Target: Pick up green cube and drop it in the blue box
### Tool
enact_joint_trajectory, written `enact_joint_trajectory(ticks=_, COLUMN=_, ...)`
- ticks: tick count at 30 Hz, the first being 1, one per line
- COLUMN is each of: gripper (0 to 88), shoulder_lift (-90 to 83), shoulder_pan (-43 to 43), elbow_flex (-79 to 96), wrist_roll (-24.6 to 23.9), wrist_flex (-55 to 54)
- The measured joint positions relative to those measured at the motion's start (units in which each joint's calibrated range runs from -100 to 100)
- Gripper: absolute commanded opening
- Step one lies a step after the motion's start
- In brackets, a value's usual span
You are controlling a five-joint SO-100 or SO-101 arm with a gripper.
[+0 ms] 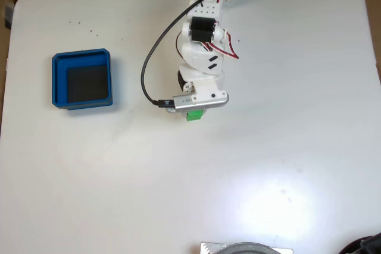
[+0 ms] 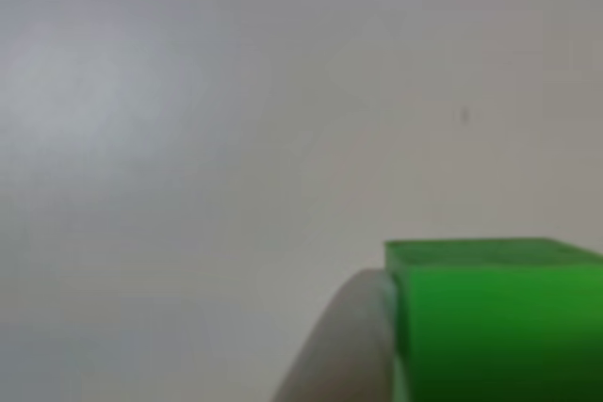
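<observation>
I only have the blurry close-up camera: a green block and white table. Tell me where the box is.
Observer: The blue box shows in the fixed view, on the table, well to the left of the arm.
Operator: Say what's in it.
Observer: Nothing that I can see; its dark floor is bare.
Operator: Report the block's position against the arm.
Observer: In the fixed view the green cube pokes out just below the arm's camera housing, near the table's middle, far from the box.
</observation>
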Motion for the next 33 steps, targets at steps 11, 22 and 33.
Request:
enact_joint_trajectory(ticks=11, gripper=2.1, shoulder_lift=-6.8, shoulder_pan=0.1, elbow_flex=0.0, wrist_roll=-1.9, wrist_flex=4.9)
enact_joint_trajectory(ticks=22, gripper=2.1, shoulder_lift=-6.8, shoulder_pan=7.7, elbow_flex=0.0, wrist_roll=-15.3, wrist_flex=5.0)
enact_joint_trajectory(ticks=33, gripper=2.1, shoulder_lift=-6.8, shoulder_pan=18.6, elbow_flex=0.0, wrist_roll=-16.2, wrist_flex=5.0)
